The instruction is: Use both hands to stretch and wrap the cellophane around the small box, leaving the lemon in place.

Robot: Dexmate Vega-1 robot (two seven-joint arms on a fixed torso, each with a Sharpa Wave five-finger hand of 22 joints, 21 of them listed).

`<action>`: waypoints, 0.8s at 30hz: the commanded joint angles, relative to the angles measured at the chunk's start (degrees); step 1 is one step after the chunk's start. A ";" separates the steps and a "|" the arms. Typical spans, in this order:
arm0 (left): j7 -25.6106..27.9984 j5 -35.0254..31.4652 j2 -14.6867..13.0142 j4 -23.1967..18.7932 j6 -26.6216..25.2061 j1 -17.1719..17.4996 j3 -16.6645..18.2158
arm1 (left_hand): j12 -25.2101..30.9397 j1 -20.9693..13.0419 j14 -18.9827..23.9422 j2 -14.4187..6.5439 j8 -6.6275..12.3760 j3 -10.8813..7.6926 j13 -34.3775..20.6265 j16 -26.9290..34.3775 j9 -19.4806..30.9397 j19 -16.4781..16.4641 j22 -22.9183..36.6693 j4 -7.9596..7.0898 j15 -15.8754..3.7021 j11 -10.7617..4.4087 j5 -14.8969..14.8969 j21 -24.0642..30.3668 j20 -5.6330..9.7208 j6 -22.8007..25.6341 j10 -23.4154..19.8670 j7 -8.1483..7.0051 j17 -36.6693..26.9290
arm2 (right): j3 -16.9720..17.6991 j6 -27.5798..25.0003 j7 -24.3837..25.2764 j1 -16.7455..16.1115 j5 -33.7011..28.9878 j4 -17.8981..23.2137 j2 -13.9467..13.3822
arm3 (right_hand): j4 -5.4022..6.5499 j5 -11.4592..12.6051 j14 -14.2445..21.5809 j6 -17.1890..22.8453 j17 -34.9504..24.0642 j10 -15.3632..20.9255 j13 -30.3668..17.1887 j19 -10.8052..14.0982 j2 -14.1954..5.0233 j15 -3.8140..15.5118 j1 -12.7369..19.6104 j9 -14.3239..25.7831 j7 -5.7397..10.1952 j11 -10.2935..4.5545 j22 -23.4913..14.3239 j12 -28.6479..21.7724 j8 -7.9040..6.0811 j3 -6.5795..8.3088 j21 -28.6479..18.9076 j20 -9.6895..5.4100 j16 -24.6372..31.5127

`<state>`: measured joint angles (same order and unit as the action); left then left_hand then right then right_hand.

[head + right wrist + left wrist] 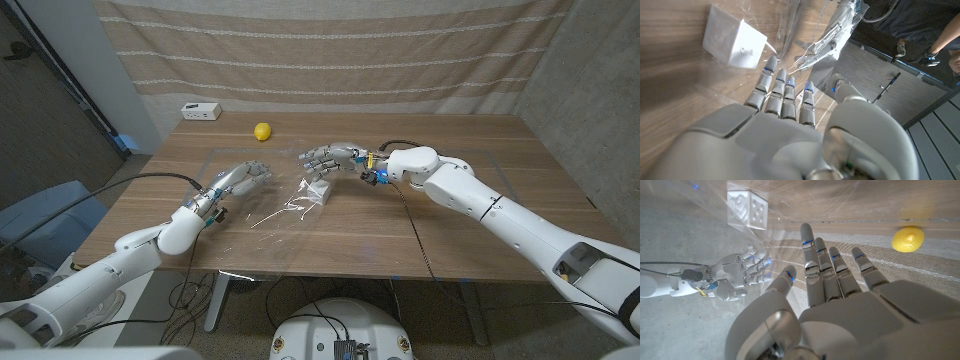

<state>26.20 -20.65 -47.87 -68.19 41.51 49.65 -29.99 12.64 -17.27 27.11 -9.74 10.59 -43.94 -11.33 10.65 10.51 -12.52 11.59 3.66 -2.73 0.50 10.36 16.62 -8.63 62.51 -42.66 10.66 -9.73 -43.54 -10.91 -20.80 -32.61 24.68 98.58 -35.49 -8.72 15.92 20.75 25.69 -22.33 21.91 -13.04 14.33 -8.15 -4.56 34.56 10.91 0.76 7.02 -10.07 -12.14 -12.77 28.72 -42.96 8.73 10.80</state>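
A small white box (318, 189) stands at the table's middle, also seen in the left wrist view (747, 210) and the right wrist view (735, 43). Crinkled clear cellophane (275, 212) lies against it, spreading toward the front left. My right hand (330, 158) hovers just above and behind the box, fingers stretched out, holding nothing. My left hand (240, 181) hangs by the sheet's left edge, fingers straight and apart, nothing in it. The yellow lemon (262, 131) lies farther back on the table; the left wrist view shows this lemon (907, 239) beyond my left hand (840, 300).
A white device (201, 111) sits at the table's back left corner. Tape lines mark a rectangle on the wooden table (470, 230). A person's arms and dark clothes show beside the table.
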 commanded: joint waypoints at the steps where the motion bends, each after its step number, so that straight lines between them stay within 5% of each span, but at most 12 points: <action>1: 0.07 6.53 0.71 0.12 3.12 1.42 3.16 | 0.25 0.15 1.92 0.58 0.25 0.37 -0.22 0.51 0.13 -1.45 0.20 0.03 -0.88 -0.10 -0.19 0.49 -0.33 0.12 -1.09 0.37 -0.23 | -3.62 1.02 1.28 2.06 -13.69 3.18 -1.42 | 0.63 0.60 -0.94 5.29 0.81 2.46 0.07 -1.70 -1.03 2.49 -0.43 -0.02 -0.48 -1.29 0.13 -0.95 -1.19 1.54 1.49 -0.41 0.42; 6: 0.83 10.95 1.15 -0.40 5.67 2.69 6.96 | 0.32 1.21 3.66 2.71 0.15 1.69 -0.18 0.74 0.06 -2.52 0.17 0.56 -0.69 -0.10 -0.40 0.88 -0.26 0.06 -1.68 0.55 -0.19 | -5.79 -0.18 -1.21 4.06 -17.20 2.18 -0.85 | 2.71 -0.13 0.60 9.26 1.83 6.48 0.32 -1.37 -1.57 4.71 -3.46 -0.02 -1.83 -1.57 0.21 -2.01 -1.43 1.92 2.43 -0.44 1.35; 10: 0.77 15.88 1.63 -1.21 8.08 4.02 10.90 | -0.45 3.12 3.34 5.18 -0.29 3.64 -0.15 0.25 0.06 -2.31 0.12 0.80 0.49 -0.08 -0.76 0.71 -0.77 -1.95 -0.23 0.85 -0.30 | -7.26 0.68 -3.07 5.33 -19.13 -0.30 0.34 | 4.18 -0.97 -1.63 9.47 2.92 6.50 0.56 -4.11 -1.53 6.05 -5.80 0.00 -2.13 -1.83 0.32 -1.56 -0.61 2.11 4.33 -1.66 0.38; 15: 6.44 11.61 2.73 -4.28 7.66 6.84 16.55 | -1.20 3.35 2.35 5.97 -0.85 4.21 -0.21 -0.23 0.21 -1.77 0.08 1.94 0.92 -0.50 -0.55 0.35 -1.08 -6.89 1.93 -0.69 -0.22 | -7.80 1.11 -3.74 5.85 -20.41 -2.01 1.43 | 3.66 -1.19 -2.89 9.23 4.06 5.53 0.69 -4.68 -1.44 5.73 -5.77 -0.01 -2.27 -1.66 0.38 -0.90 0.02 3.14 5.20 -1.88 -0.11; 21: 13.68 5.73 5.30 -6.34 8.85 8.68 22.17 | -1.83 3.12 0.88 5.79 -1.20 4.33 -0.39 -0.24 0.23 -1.40 0.09 3.55 1.07 -1.50 -0.45 -0.04 -1.62 -17.52 6.43 -6.14 -0.30 | -9.25 2.17 -4.43 6.92 -23.13 -4.03 2.78 | 2.47 -1.27 -4.88 7.54 5.72 3.16 0.82 -5.26 -1.83 5.79 -5.02 0.03 -1.64 -1.83 0.39 0.22 1.28 5.09 6.44 -2.21 -0.46; 24: 13.95 4.78 5.82 -6.73 9.21 8.88 23.28 | -1.79 3.27 0.77 5.69 -1.05 4.37 -0.41 -0.20 0.23 -1.31 0.09 3.57 0.97 -1.74 -0.45 -0.10 -1.70 -18.67 6.92 -7.07 -0.33 | -10.54 2.99 -3.93 7.61 -26.40 -4.47 3.23 | 2.12 -1.36 -6.05 6.92 6.14 2.35 0.85 -6.01 -1.85 6.18 -4.81 0.07 -1.53 -1.75 0.39 0.52 1.60 5.43 7.05 -2.55 -0.61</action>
<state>33.59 -11.52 -44.69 -72.12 48.82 55.83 -14.44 11.19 -13.89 28.43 -3.92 9.51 -39.43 -11.62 10.38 10.54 -13.91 11.59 6.76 -1.74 -1.24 9.69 16.91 -9.85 44.84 -36.34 4.55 -9.73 -50.95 -9.67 -23.91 -27.10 5.19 96.82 -34.08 -6.41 14.77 15.74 33.21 -16.40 25.05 -12.24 9.14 -9.52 1.53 29.12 10.92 -0.82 5.12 -9.57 -11.98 -11.43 33.55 -36.38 6.32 10.35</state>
